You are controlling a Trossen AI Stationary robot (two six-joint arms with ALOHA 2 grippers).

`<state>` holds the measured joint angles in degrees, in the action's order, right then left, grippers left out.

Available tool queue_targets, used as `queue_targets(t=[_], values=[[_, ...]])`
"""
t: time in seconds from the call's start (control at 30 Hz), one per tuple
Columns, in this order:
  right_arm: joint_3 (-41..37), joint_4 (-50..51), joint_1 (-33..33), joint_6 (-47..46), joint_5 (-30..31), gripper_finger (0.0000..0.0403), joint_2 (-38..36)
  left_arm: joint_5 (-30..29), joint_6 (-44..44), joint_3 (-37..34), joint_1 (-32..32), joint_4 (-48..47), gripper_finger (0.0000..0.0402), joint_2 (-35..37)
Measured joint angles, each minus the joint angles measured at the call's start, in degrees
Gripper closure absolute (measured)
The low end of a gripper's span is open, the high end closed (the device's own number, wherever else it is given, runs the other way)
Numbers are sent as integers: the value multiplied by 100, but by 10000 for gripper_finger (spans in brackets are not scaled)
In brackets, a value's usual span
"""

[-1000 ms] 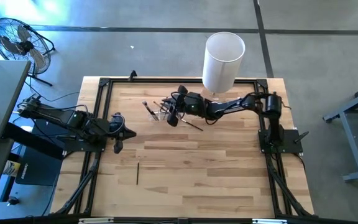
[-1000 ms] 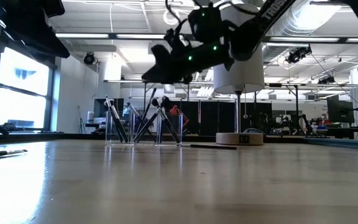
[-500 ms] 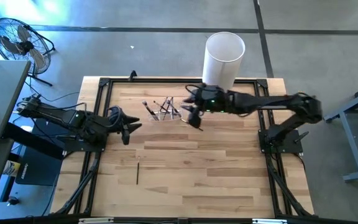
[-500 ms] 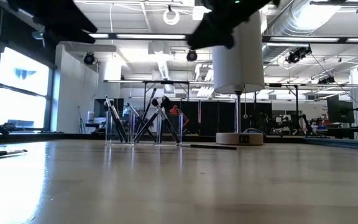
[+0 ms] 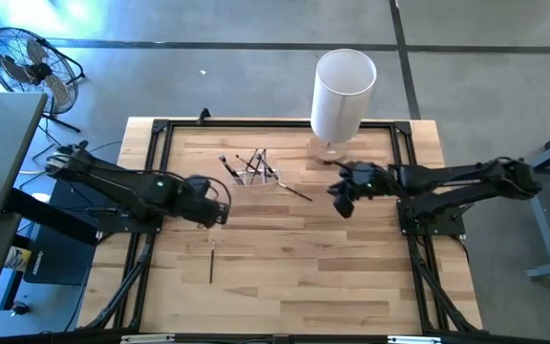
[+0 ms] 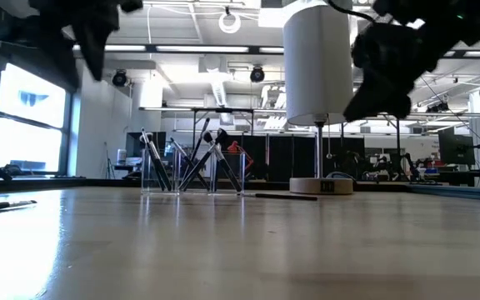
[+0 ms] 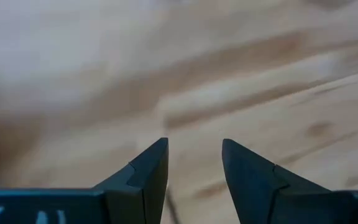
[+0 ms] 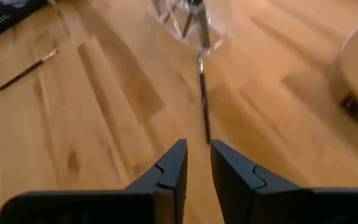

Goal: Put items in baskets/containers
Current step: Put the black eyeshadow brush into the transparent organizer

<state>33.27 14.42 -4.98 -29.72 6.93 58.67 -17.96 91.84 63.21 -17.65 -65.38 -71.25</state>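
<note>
desk [image 5: 294, 258]: pale wood planks in a black frame
on it: clear holder [image 5: 254, 172] of brushes; two loose brushes [image 5: 212, 265] [image 5: 294, 191]; white cylinder [image 5: 342, 91]

I see two dark arms with several joints, black from base to tip. The left pincer [image 7: 194, 171] has two dark fingers [image 7: 146, 174] like wedges with stepped inner edges, above a bluish band with pale marks. The right pincer [image 8: 197, 165] has similar dark fingers.
</note>
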Motion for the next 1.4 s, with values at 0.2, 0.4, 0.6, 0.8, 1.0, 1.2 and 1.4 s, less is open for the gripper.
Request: queue_targets(t=[0.2,0.4,0.6,0.8,1.0,1.2,1.4], values=[[-836,-659,27,-183,-319,354,-595,1386,657,-83,0,-115,252,-829],[-981,-921,27,-27,-524,371,-666,1945,586,-379,2,506,252,-1525],[-974,-958,27,11,-784,380,-699,2219,398,-530,4,1051,252,-1953],[-970,-1142,27,70,-1010,383,-727,2101,502,-828,4,1672,252,-2108],[-965,-1241,27,125,-1094,385,-835,1988,917,-1251,7,1790,252,-2078],[-965,-1252,27,147,-1100,386,-847,1993,1043,-1558,7,2285,252,-2045],[-965,-1242,27,166,-1099,386,-843,1700,1092,-1588,-6,2331,252,-2053]])
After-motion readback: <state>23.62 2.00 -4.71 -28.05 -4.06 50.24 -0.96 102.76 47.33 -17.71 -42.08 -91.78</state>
